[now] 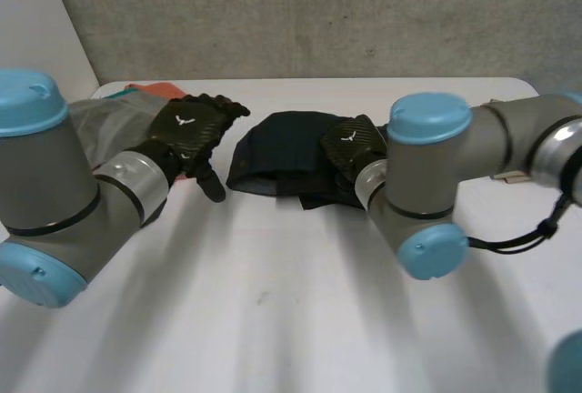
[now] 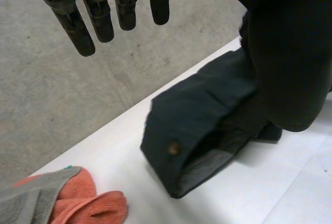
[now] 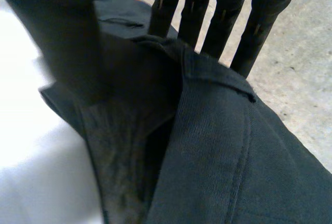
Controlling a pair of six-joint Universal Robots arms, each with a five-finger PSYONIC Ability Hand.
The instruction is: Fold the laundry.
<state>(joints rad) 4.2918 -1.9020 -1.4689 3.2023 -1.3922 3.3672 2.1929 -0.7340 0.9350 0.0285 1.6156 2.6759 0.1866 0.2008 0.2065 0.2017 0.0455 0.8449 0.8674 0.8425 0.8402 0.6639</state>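
Note:
A dark navy garment (image 1: 277, 152), folded into a thick bundle, lies at the middle of the white table (image 1: 273, 302). My right hand (image 1: 353, 149) rests on the bundle's right side. In the right wrist view its fingers (image 3: 205, 11) reach behind a raised fold of the dark garment (image 3: 218, 146) while its thumb (image 3: 62, 37) presses the near side, pinching the fold. My left hand (image 1: 189, 129) hovers just left of the bundle, open, with straight fingers (image 2: 98, 14) and nothing in it. The left wrist view shows the dark garment (image 2: 202, 125) beyond its thumb (image 2: 285, 53), with a button on the rolled edge.
A grey cloth (image 1: 109, 115) and an orange cloth (image 1: 159, 90) lie at the table's back left, behind my left arm; the orange cloth (image 2: 88, 200) and grey cloth (image 2: 31, 203) also appear in the left wrist view. A concrete wall (image 1: 318, 11) stands behind the table.

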